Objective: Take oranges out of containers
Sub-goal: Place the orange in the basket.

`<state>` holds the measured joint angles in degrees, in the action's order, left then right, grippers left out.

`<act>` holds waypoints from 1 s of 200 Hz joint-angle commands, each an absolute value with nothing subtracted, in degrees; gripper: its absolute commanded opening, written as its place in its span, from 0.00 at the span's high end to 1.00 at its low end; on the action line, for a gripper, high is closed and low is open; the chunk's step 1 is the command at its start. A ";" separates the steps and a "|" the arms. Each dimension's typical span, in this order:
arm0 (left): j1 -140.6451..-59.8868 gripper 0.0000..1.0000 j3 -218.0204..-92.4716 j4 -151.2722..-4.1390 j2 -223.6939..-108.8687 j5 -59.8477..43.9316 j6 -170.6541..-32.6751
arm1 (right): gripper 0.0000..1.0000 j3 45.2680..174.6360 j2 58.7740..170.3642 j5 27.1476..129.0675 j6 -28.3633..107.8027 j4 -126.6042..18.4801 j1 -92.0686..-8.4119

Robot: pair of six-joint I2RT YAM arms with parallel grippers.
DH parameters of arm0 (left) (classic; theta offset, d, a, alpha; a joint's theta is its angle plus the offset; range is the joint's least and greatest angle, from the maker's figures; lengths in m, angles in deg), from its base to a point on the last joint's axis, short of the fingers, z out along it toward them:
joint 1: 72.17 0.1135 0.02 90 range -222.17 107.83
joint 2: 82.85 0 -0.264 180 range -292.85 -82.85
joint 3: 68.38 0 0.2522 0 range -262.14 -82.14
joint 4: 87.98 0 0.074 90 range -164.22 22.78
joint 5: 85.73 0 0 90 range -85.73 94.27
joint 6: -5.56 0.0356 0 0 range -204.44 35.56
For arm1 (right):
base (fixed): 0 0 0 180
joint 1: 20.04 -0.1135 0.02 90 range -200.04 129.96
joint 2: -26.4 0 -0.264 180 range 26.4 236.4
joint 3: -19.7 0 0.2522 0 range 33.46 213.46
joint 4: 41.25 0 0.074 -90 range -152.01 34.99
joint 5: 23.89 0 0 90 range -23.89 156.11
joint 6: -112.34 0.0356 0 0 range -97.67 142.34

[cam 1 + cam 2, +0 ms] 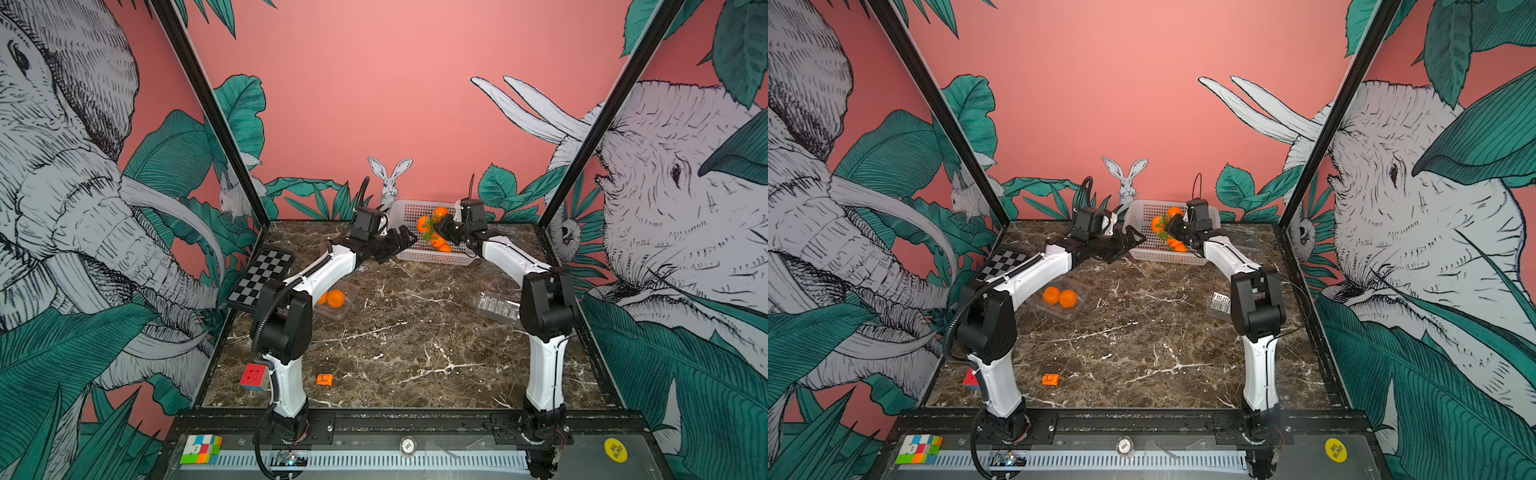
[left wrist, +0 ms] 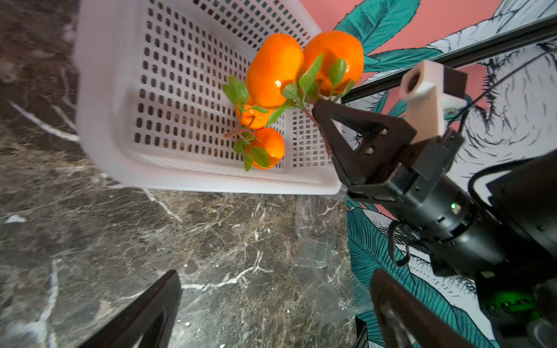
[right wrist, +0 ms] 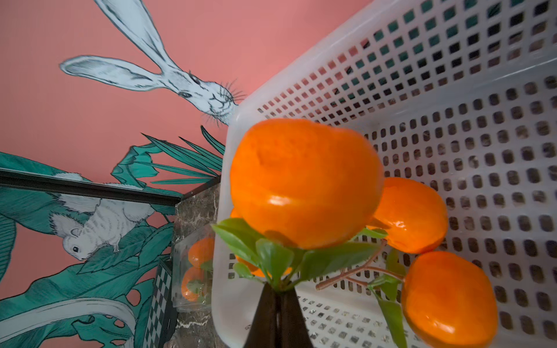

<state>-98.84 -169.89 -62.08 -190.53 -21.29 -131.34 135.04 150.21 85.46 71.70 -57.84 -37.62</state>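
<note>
My right gripper (image 1: 434,228) (image 3: 278,290) is shut on the green leafy stem of an orange (image 3: 304,180) (image 2: 333,60) and holds it up over the white basket (image 1: 432,259) (image 2: 99,90). A second orange (image 2: 277,75) hangs close beside it; whether it shares the stem is unclear. More oranges (image 2: 268,147) (image 3: 449,298) lie in the basket. My left gripper (image 1: 405,239) (image 2: 271,316) is open and empty at the basket's front left corner. A clear container (image 1: 334,297) (image 1: 1059,297) holding two oranges sits under my left arm. An empty container (image 1: 498,307) (image 2: 322,265) lies on the right.
A chessboard (image 1: 262,276) leans at the left edge. A red puzzle cube (image 1: 252,377) and a small orange block (image 1: 324,379) sit near the front. The marble table (image 1: 415,332) is walled in.
</note>
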 commanded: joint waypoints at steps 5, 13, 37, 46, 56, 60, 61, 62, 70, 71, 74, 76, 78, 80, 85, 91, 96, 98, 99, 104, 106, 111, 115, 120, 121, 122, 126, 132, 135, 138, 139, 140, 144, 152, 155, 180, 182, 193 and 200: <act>-98.12 0.01 -167.09 -62.53 -186.80 -22.43 -130.30 | 1.00 140.20 154.18 85.54 71.32 -56.90 -38.47; -98.01 0.01 -166.26 -62.56 -186.60 -22.59 -130.32 | 1.00 141.74 155.60 85.27 71.21 -57.77 -38.50; -98.01 0.01 -163.63 -62.51 -185.11 -22.94 -130.01 | 0.98 144.66 158.59 84.48 70.60 -59.27 -38.50; -98.02 0.01 -162.90 -62.06 -184.49 -22.98 -129.39 | 0.95 145.69 159.07 84.31 70.18 -60.18 -38.50; -97.92 0.01 -162.26 -61.10 -183.81 -22.85 -128.56 | 0.91 146.75 159.46 84.35 69.85 -61.13 -38.54; -97.92 0.01 -161.99 -60.70 -183.56 -22.88 -128.24 | 0.90 147.05 159.48 84.34 69.76 -61.39 -38.49; -97.92 0.01 -161.92 -60.61 -183.52 -22.89 -128.18 | 0.89 147.16 159.52 84.37 69.73 -61.46 -38.53; -97.92 0.01 -161.89 -60.56 -183.42 -22.89 -128.11 | 0.89 147.22 159.49 84.33 69.72 -61.57 -38.56; -97.92 0.01 -161.34 -59.95 -182.87 -22.79 -127.62 | 0.85 147.73 159.42 84.35 69.47 -62.08 -38.50; -97.92 0.01 -161.25 -59.84 -182.79 -22.80 -127.57 | 0.84 147.81 159.40 84.33 69.41 -62.11 -38.50; -97.92 0.01 -161.13 -59.69 -182.59 -22.75 -127.43 | 0.82 147.99 159.32 84.26 69.25 -62.47 -38.51; -97.92 0.01 -160.97 -59.54 -182.51 -22.85 -127.38 | 0.81 148.12 159.26 84.23 69.22 -62.68 -38.50; -97.92 0.01 -160.91 -59.46 -182.39 -22.88 -127.32 | 0.79 148.26 159.18 84.15 69.12 -62.86 -38.50; -97.92 0.01 -160.79 -59.39 -182.25 -22.88 -127.24 | 0.78 148.34 159.15 84.14 69.11 -63.02 -38.50; -97.95 0.01 -160.56 -58.96 -181.92 -22.97 -126.98 | 0.75 148.73 158.83 83.97 68.74 -63.64 -38.55; -97.85 0.01 -160.34 -58.42 -181.41 -22.89 -126.79 | 0.73 149.15 158.62 83.92 68.31 -64.25 -38.54; -97.83 0.01 -160.08 -58.07 -181.06 -23.02 -126.49 | 0.71 149.44 158.33 83.86 68.01 -64.90 -38.50; -97.90 0.01 -159.96 -57.84 -180.93 -23.01 -126.40 | 0.70 149.58 158.26 83.86 67.90 -65.11 -38.50; -97.86 0.01 -159.90 -57.72 -180.84 -23.04 -126.43 | 0.70 149.66 158.25 83.86 67.84 -65.16 -38.50; -97.84 0.01 -159.73 -57.27 -180.38 -23.06 -126.21 | 0.68 149.93 157.95 83.69 67.59 -65.80 -38.54; -97.83 0.01 -159.63 -57.07 -180.18 -23.02 -126.13 | 0.67 150.03 157.79 83.58 67.49 -66.08 -38.51; -97.83 0.01 -159.47 -56.32 -179.82 -23.06 -125.83 | 0.65 150.23 157.43 83.51 67.30 -66.57 -38.50; -97.83 0.01 -159.32 -55.77 -179.34 -22.97 -125.67 | 0.64 150.35 157.13 83.51 67.17 -66.96 -38.50; -97.83 0.01 -159.15 -55.18 -178.76 -22.77 -125.39 | 0.63 150.36 156.68 83.38 66.96 -67.29 -38.51; -97.83 0.01 -159.05 -55.08 -178.62 -22.70 -125.27 | 0.63 150.36 156.58 83.40 66.93 -67.39 -38.54; -97.88 0.01 -159.05 -55.03 -178.50 -22.66 -125.20 | 0.62 150.31 156.44 83.41 66.87 -67.40 -38.56; -97.85 0.01 -158.84 -54.37 -177.96 -22.38 -124.99 | 0.61 150.18 156.04 83.36 66.59 -67.55 -38.50; -97.73 0.01 -158.77 -53.56 -177.11 -21.88 -124.40 | 0.59 149.97 155.32 83.16 66.27 -67.98 -38.56; -97.74 0.01 -158.68 -53.16 -176.68 -21.55 -124.12 | 0.58 149.87 154.88 83.06 66.17 -68.20 -38.57; -97.74 0.01 -158.54 -52.77 -176.34 -21.30 -123.81 | 0.57 149.70 154.44 83.04 65.99 -68.47 -38.56; -97.74 0.01 -158.53 -52.60 -176.27 -21.17 -123.73 | 0.57 149.68 154.27 83.05 66.00 -68.60 -38.53; -97.74 0.01 -158.48 -52.42 -176.10 -21.11 -123.64 | 0.57 149.68 154.27 83.05 66.00 -68.60 -38.53; -97.74 0.01 -158.56 -51.64 -175.60 -20.71 -123.17 | 0.56 149.39 153.69 82.88 65.77 -68.92 -38.50; -97.66 0.01 -158.71 -50.07 -174.67 -19.99 -122.39 | 0.52 148.36 151.98 82.73 65.42 -69.23 -38.50; -97.66 0.01 -158.82 -49.46 -174.35 -19.79 -122.14 | 0.51 147.84 151.38 82.68 65.28 -69.25 -38.50; -97.57 0.01 -159.75 -44.45 -171.55 -16.78 -119.63 | 0.34 142.65 144.92 81.70 63.56 -70.38 -38.76; -97.57 0.01 -159.75 -44.08 -171.29 -16.46 -119.41 | 0.32 142.17 144.25 81.45 63.40 -70.50 -38.85; -97.56 0.01 -160.06 -41.70 -169.98 -14.63 -118.12 | 0.23 139.59 140.94 80.67 62.30 -71.30 -39.22; -97.49 0.01 -160.16 -40.52 -169.04 -13.39 -117.00 | 0.19 137.87 138.75 80.19 61.61 -71.85 -39.55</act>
<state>-97.93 -159.15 -48.18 -173.46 -18.30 -121.74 141.16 146.67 82.42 64.90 -70.80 -38.56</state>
